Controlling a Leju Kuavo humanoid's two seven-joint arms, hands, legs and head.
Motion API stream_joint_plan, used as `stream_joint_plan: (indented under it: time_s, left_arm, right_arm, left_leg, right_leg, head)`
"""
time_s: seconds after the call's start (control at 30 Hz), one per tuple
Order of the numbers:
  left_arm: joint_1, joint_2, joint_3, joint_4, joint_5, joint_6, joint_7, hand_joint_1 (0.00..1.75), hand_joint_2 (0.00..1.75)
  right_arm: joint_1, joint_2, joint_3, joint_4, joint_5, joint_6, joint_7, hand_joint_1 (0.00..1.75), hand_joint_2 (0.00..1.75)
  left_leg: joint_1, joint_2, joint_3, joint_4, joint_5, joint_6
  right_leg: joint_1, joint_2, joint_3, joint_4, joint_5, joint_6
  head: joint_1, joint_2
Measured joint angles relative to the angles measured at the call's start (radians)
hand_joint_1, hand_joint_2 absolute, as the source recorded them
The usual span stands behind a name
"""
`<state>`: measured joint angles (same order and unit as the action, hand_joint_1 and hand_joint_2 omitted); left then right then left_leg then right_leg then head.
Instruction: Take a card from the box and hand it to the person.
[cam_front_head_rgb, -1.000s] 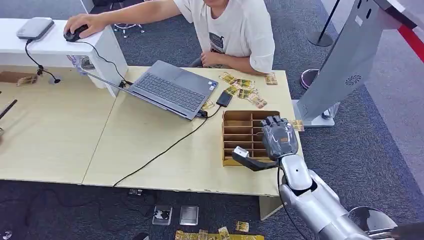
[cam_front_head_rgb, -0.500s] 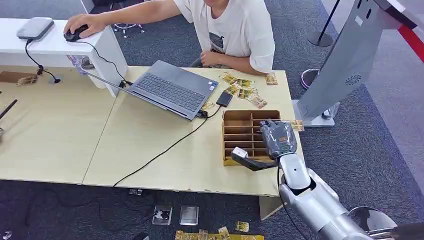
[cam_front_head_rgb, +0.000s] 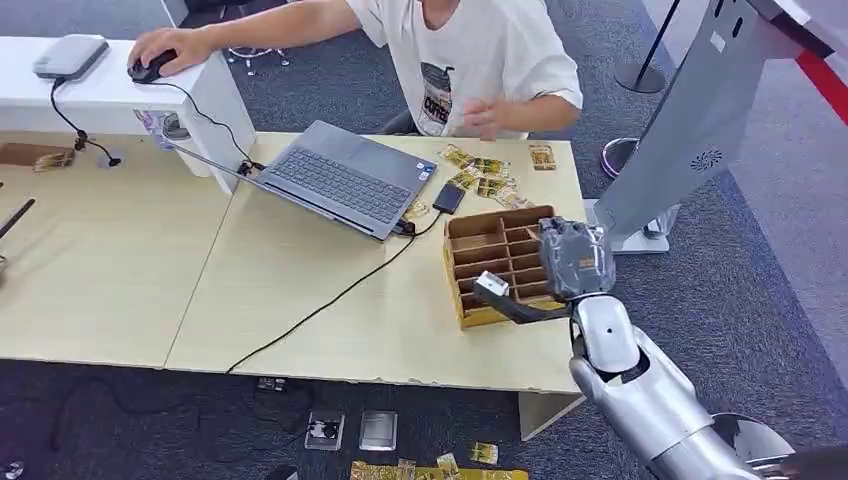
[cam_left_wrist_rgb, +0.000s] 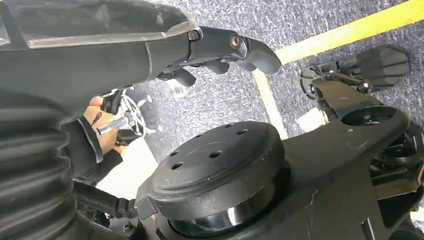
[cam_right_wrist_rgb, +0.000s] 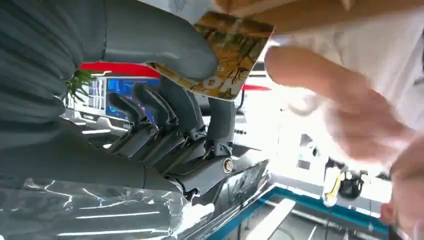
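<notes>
The brown compartment box lies skewed near the table's right edge. My right hand hovers over the box's right side. In the right wrist view the thumb and fingers of this hand pinch a gold printed card. A person's hand, blurred, is close beside the card. That same person sits behind the table with a forearm raised. My left hand hangs by the body, fingers stretched out and holding nothing.
An open laptop and its black cable cross the table's middle. Loose cards and a phone lie behind the box. A grey kiosk stands right of the table. More cards litter the floor.
My right hand has risen slightly and shifted right, and the box has turned askew. The person's arm has lifted off the table edge, its hand now blurred with motion.
</notes>
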<state>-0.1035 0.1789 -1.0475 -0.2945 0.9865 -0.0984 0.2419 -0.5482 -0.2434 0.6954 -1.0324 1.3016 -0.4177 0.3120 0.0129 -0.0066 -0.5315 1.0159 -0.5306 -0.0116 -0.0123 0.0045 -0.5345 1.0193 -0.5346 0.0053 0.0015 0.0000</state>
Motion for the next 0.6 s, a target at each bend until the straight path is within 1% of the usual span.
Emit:
stream_joint_plan:
  time_s: [0.3, 0.37, 0.53, 0.57, 0.6]
  left_arm:
    - [0.0, 0.0, 0.0, 0.0, 0.003, 0.0, 0.0, 0.0, 1.75]
    - [0.0, 0.0, 0.0, 0.0, 0.004, 0.001, 0.0, 0.0, 1.75]
    - [0.0, 0.0, 0.0, 0.0, 0.011, 0.005, 0.0, 0.0, 1.75]
    - [0.0, 0.0, 0.0, 0.0, 0.012, 0.005, 0.0, 0.0, 1.75]
    - [0.0, 0.0, 0.0, 0.0, 0.012, 0.005, 0.0, 0.0, 1.75]
  right_arm:
    - [-0.013, -0.027, -0.044, -0.174, 0.018, 0.032, 0.005, 1.57, 1.75]
    - [-0.013, -0.03, -0.047, -0.198, 0.018, 0.032, 0.005, 1.52, 1.75]
    - [-0.013, -0.034, -0.056, -0.227, 0.018, 0.03, -0.001, 1.55, 1.75]
    - [-0.012, -0.034, -0.056, -0.231, 0.018, 0.03, -0.001, 1.5, 1.75]
    - [-0.012, -0.034, -0.056, -0.234, 0.018, 0.03, -0.002, 1.5, 1.75]
  left_leg:
    - [0.0, 0.0, 0.0, 0.0, 0.0, 0.0]
    - [0.0, 0.0, 0.0, 0.0, 0.0, 0.0]
    - [0.0, 0.0, 0.0, 0.0, 0.0, 0.0]
    - [0.0, 0.0, 0.0, 0.0, 0.0, 0.0]
    - [0.0, 0.0, 0.0, 0.0, 0.0, 0.0]
  right_leg:
    - [0.0, 0.0, 0.0, 0.0, 0.0, 0.0]
    - [0.0, 0.0, 0.0, 0.0, 0.0, 0.0]
    - [0.0, 0.0, 0.0, 0.0, 0.0, 0.0]
    - [0.0, 0.0, 0.0, 0.0, 0.0, 0.0]
    - [0.0, 0.0, 0.0, 0.0, 0.0, 0.0]
  head:
    - [-0.001, 0.0]
    - [-0.001, 0.0]
    - [0.001, 0.0]
    - [0.001, 0.0]
    - [0.001, 0.0]
